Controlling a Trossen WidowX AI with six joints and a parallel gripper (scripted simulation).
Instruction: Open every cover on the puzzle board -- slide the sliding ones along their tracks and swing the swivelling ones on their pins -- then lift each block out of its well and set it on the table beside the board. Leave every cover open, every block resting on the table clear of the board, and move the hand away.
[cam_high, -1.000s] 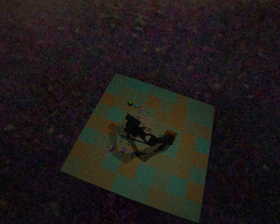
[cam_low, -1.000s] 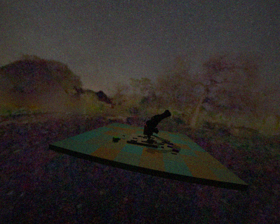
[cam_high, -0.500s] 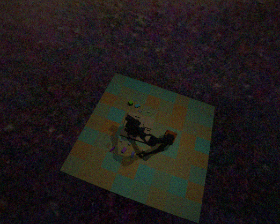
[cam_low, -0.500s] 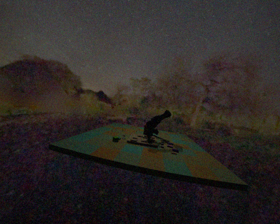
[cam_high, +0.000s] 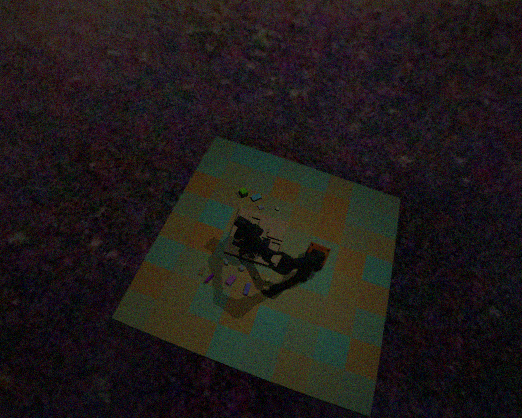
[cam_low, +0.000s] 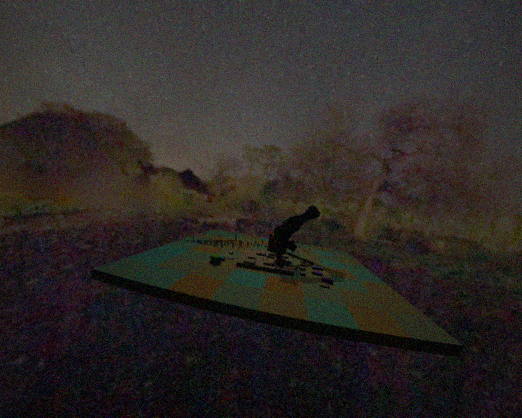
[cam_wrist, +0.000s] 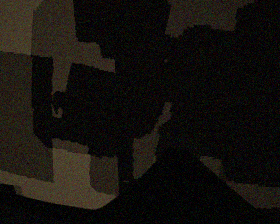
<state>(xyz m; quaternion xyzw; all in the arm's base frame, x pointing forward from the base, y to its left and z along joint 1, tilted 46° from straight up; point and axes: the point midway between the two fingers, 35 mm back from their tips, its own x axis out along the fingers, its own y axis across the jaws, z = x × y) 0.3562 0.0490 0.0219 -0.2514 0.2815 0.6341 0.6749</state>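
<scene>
Fingers of dark gripper (cam_high: 250, 244) (cam_low: 280, 264) narrow, nothing held, over pale flat puzzle board (cam_high: 274, 225); covers prob. stiff, light: push edge, ~10 o'clock from arm base.

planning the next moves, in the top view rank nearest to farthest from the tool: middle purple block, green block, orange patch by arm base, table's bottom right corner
1. green block, above; purple block, below: too close to call
2. orange patch, right
3. corner, bottom right
</scene>
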